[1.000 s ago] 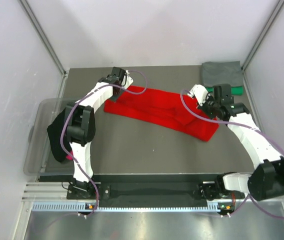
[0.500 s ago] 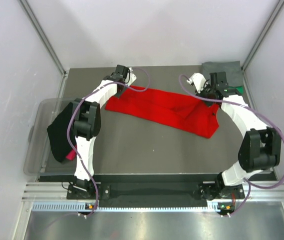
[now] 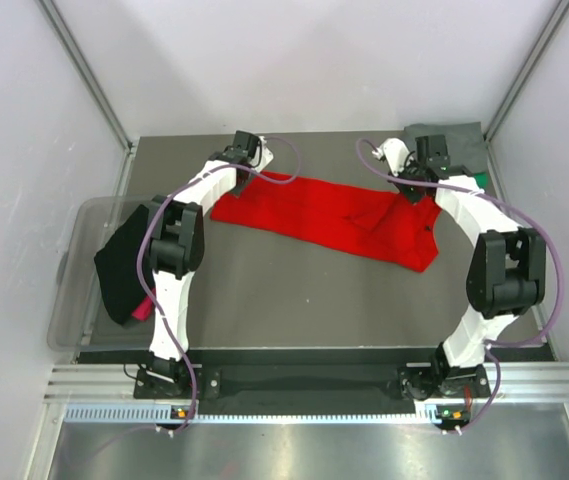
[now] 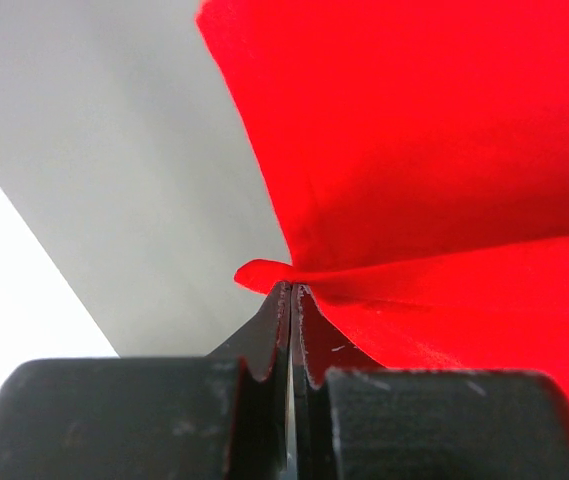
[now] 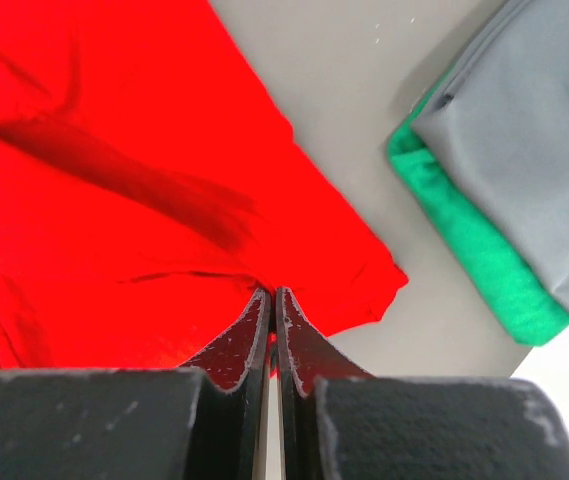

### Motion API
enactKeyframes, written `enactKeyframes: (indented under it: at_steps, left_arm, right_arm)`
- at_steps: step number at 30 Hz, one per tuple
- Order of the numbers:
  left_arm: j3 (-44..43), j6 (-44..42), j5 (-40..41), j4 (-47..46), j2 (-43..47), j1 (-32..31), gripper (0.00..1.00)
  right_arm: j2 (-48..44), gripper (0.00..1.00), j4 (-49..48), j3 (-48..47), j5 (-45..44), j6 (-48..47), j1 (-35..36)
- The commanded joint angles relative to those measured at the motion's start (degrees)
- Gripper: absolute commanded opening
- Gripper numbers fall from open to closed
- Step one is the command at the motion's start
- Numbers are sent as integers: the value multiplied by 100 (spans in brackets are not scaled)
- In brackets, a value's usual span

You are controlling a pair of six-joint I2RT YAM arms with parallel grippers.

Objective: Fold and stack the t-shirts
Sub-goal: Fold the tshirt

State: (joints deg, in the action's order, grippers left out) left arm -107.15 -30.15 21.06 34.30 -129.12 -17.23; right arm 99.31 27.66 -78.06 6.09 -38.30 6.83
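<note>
The red t-shirt (image 3: 314,215) lay spread as a long band across the far half of the dark table (image 3: 294,290), running from far left down towards the right. The left claw (image 4: 291,290) was fully closed, its 2 fingers pinching a small fold at the shirt's far-left edge. The right claw (image 5: 270,295) was also fully closed, nipping red cloth near the shirt's far-right corner, where the fabric rose in a slight peak.

Just beyond the right claw, in the table's far-right corner, a folded grey t-shirt (image 5: 534,130) sat on top of a folded green t-shirt (image 5: 474,250), whose edge stuck out from under it. These 2 lay close to the red shirt's corner without touching it.

At the table's left edge stood a translucent tub (image 3: 74,260), with a black t-shirt (image 3: 119,270) lying inside it and a bit of magenta cloth (image 3: 142,311) showing below it.
</note>
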Motion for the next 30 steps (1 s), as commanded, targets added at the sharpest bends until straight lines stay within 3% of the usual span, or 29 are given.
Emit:
enactKeyframes:
  at_steps: [1,2,3,5,8,10,14,18,24,30]
  left_arm:
    - [-385,-17,241,-196,-78,45,0]
    - [-472,18,276,-161,-130,45,0]
    - [-517,44,302,-152,-148,45,0]
    - [-657,211,477,-134,-201,45,14]
    - [-606,562,672,-301,95,36,35]
    - [-334,677,628,-731,386,27,40]
    - [518,791,242,-952,984,-69,40]
    - [1029,923,-312,-812,1153,-87,38]
    - [960,1029,-655,-530,705,-8,33]
    - [512,1380,-1339,-179,300,229,31]
  right_arm:
    - [159,0,-313,-420,50,139,-33]
    - [229,0,-366,-446,-2,156,-41]
    - [264,7,-419,-482,-37,200,-41]
    - [308,22,-437,-657,-116,428,-41]
    - [46,30,-393,-746,-99,832,-41]
    - [-358,37,-472,-519,76,991,-41]
    - [-676,35,-17,-306,760,922,-24]
    - [-299,27,888,-201,1500,580,134]
    - [115,21,1013,90,1571,386,257]
    - [300,20,1040,125,1606,376,266]
